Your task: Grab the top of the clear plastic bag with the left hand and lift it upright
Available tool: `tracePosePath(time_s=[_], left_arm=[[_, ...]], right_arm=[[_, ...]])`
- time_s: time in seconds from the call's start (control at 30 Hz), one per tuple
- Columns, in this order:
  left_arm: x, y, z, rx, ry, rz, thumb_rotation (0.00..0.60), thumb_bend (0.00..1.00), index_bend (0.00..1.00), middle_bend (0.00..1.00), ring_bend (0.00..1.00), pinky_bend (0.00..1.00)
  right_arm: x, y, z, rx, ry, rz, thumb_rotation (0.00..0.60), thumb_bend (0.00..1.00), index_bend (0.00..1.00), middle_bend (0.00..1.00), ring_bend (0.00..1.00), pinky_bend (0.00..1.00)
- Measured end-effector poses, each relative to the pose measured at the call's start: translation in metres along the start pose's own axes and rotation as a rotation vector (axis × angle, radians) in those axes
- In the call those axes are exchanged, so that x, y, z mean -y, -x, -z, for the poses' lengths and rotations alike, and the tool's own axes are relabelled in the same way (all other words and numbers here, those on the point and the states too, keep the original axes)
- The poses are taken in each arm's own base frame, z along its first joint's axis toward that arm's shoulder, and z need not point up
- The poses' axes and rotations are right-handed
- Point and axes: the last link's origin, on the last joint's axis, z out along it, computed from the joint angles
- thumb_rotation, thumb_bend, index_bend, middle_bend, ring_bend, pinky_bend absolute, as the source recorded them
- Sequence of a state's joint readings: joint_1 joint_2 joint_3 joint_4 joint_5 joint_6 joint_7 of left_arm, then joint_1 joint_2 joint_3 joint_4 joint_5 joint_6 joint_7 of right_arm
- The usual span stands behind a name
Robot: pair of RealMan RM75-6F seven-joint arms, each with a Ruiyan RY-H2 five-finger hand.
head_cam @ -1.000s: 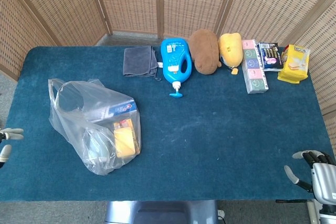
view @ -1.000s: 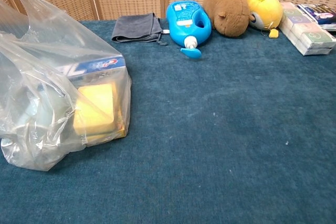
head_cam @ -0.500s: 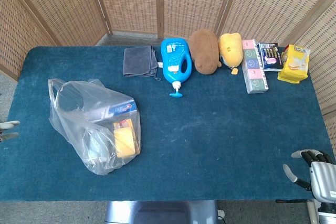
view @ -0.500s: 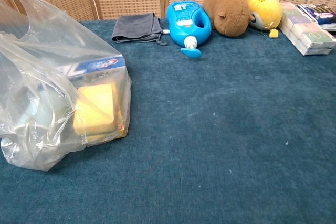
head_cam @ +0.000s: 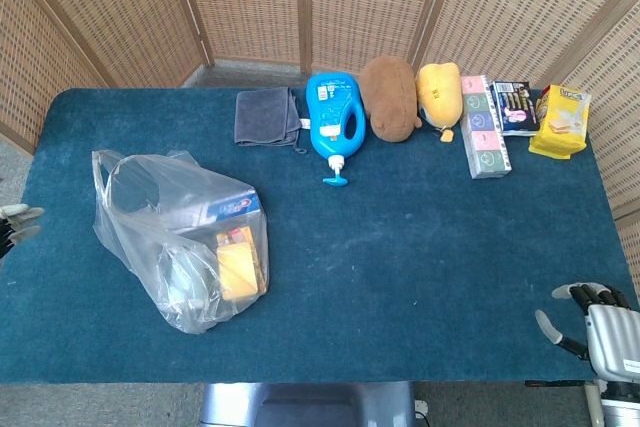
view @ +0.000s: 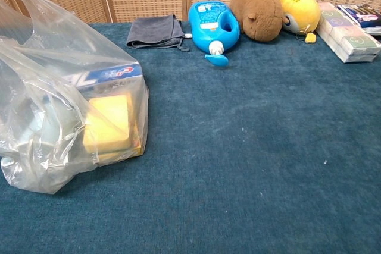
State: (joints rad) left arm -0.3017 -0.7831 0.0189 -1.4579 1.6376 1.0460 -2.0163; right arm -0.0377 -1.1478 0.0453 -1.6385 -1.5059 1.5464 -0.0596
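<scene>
The clear plastic bag (head_cam: 150,209) lies slumped on the left part of the blue table (head_cam: 420,247), its open top and handles toward the far left. Through the plastic I see a blue box (head_cam: 228,211) and a yellow pack (head_cam: 238,267). In the chest view the bag (view: 47,69) fills the left side. My left hand (head_cam: 14,221) shows only as pale fingertips at the left frame edge, off the table, apart from the bag and holding nothing. My right hand (head_cam: 596,319) hangs over the near right corner, fingers apart, empty.
Along the far edge lie a grey cloth (head_cam: 267,115), a blue pump bottle (head_cam: 335,119), a brown plush (head_cam: 390,97), a yellow plush (head_cam: 438,93), a tissue pack (head_cam: 484,129), a dark box (head_cam: 516,107) and a yellow packet (head_cam: 560,122). Wicker screens stand behind.
My left hand's fingertips have slid farther along the table's left edge, away from the near side. The right hand has shifted slightly. The bag has not moved.
</scene>
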Motion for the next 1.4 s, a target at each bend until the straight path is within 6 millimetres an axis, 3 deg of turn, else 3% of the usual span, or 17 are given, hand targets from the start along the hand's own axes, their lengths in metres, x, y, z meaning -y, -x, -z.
tracePosePath(time_s=[0.2, 0.43, 1.0, 1.17, 1.4], left_arm=[[-0.001, -0.007, -0.019, 0.046, -0.014, -0.031, 0.0, 0.3, 0.21, 0.18, 0.06, 0.05], [0.004, -0.004, -0.045, 0.073, -0.036, -0.016, 0.0, 0.3, 0.21, 0.17, 0.05, 0.05], [0.002, 0.004, -0.07, 0.078, -0.04, 0.034, 0.0, 0.3, 0.21, 0.08, 0.0, 0.05], [0.003, 0.006, -0.073, 0.076, -0.041, 0.038, 0.0, 0.31, 0.08, 0.07, 0.0, 0.05], [0.004, 0.006, -0.074, 0.078, -0.039, 0.053, 0.0, 0.31, 0.05, 0.07, 0.0, 0.05]], right_arm=[[0.001, 0.0, -0.001, 0.005, 0.004, 0.009, 0.033, 0.32, 0.42, 0.42, 0.32, 0.24], [0.001, 0.0, -0.001, 0.005, 0.009, 0.015, 0.031, 0.32, 0.42, 0.42, 0.32, 0.24], [0.001, -0.002, 0.001, -0.001, 0.022, 0.018, 0.031, 0.32, 0.42, 0.42, 0.32, 0.24], [0.0, -0.002, 0.001, -0.002, 0.028, 0.019, 0.033, 0.32, 0.42, 0.42, 0.32, 0.24], [-0.001, -0.002, 0.001, -0.004, 0.025, 0.016, 0.033, 0.32, 0.42, 0.42, 0.32, 0.24]])
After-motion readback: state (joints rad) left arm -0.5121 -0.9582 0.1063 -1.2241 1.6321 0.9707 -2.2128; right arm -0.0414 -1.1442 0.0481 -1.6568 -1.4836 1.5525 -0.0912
